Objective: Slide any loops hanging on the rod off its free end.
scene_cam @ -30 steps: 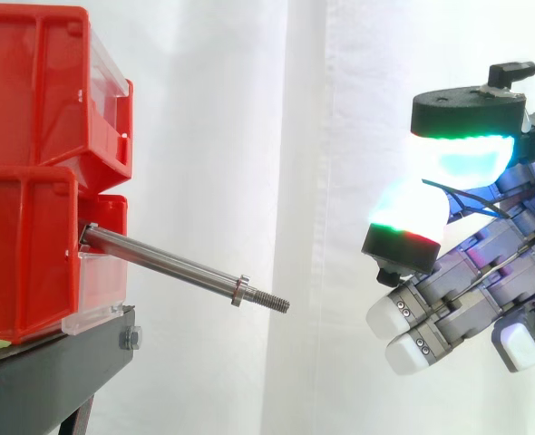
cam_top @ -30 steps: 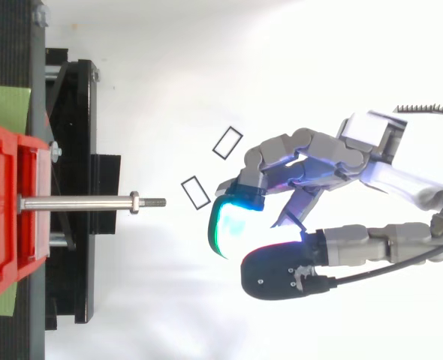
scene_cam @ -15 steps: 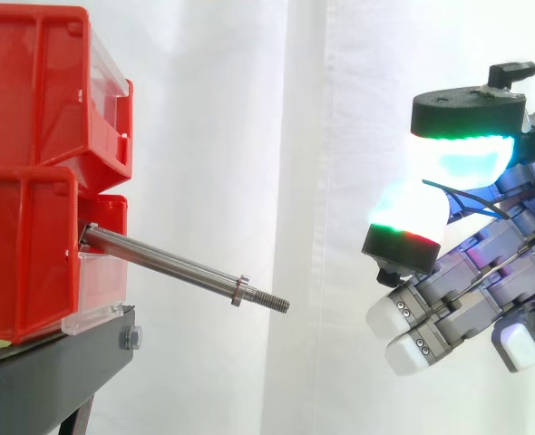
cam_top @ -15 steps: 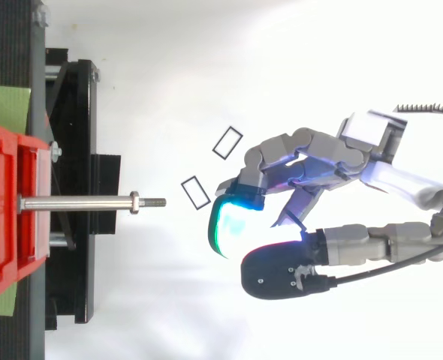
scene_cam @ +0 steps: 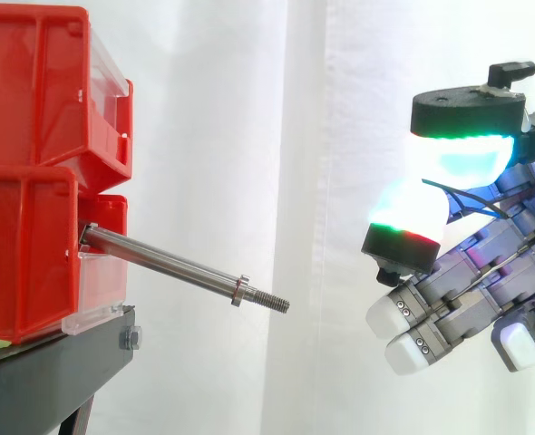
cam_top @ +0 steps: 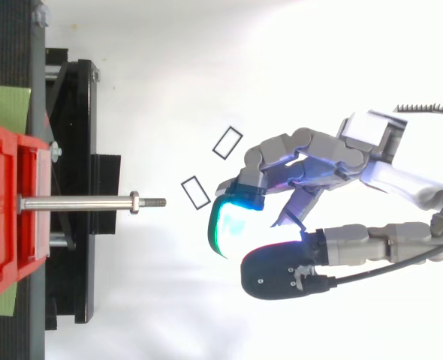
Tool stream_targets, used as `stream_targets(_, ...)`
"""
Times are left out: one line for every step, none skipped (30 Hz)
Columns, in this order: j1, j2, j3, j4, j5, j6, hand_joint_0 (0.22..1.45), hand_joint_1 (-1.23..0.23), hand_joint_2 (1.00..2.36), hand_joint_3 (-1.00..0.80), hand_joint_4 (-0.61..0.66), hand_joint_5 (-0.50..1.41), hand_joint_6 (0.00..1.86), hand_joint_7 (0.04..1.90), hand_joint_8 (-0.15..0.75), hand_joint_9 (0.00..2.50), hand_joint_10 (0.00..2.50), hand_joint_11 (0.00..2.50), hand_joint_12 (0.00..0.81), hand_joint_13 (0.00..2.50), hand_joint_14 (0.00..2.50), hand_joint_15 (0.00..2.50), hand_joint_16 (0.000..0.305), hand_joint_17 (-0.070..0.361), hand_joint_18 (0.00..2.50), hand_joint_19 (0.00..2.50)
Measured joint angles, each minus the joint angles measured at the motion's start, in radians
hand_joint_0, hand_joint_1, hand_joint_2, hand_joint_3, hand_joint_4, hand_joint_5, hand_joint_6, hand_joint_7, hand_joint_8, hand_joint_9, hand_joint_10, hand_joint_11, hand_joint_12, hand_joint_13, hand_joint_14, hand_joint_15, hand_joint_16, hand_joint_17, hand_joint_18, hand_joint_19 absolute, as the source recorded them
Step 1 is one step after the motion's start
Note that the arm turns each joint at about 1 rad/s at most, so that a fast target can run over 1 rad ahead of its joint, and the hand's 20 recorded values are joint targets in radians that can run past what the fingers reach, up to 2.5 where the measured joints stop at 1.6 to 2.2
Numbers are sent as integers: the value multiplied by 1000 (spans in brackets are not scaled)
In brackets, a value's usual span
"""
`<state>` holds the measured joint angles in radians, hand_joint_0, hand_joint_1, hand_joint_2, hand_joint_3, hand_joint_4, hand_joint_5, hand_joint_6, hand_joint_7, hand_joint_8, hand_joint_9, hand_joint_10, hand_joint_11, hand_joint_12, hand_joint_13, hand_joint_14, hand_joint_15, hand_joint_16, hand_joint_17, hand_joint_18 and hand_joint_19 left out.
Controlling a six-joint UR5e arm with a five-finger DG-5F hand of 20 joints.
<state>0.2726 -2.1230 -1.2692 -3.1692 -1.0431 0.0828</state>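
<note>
My hand (scene_cam: pixel 471 294) has not moved over the last second: it hangs well clear of the rod's free end, off to the right in the side view, fingers curled with the glowing pads (cam_top: pixel 233 225) drawn close together and nothing that I can see held between them. The rod (scene_cam: pixel 163 264) juts from the lower of the red bins (scene_cam: pixel 27 245) on the black stand (scene_cam: pixel 54 372), and its shaft is bare right out to the threaded tip. With no loop hanging there, I judge the job done.
</note>
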Motion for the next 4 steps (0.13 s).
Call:
stream_targets(0, 0, 0, 0, 0, 0, 609, -753, 1015, -84, 95, -149, 825, 1165, 277, 567, 2, 94, 374, 511, 0, 45, 57, 128, 752, 570)
stream_targets(0, 0, 0, 0, 0, 0, 609, -753, 1015, -84, 95, -149, 825, 1165, 277, 567, 2, 94, 374, 511, 0, 45, 57, 128, 752, 570)
stream_targets(0, 0, 0, 0, 0, 0, 610, -753, 1015, -90, 97, -149, 825, 1164, 278, 568, 2, 88, 374, 511, 0, 45, 57, 128, 751, 572)
stream_targets(0, 0, 0, 0, 0, 0, 609, -753, 1016, -88, 96, -149, 825, 1168, 277, 567, 2, 88, 374, 511, 0, 51, 57, 127, 750, 580)
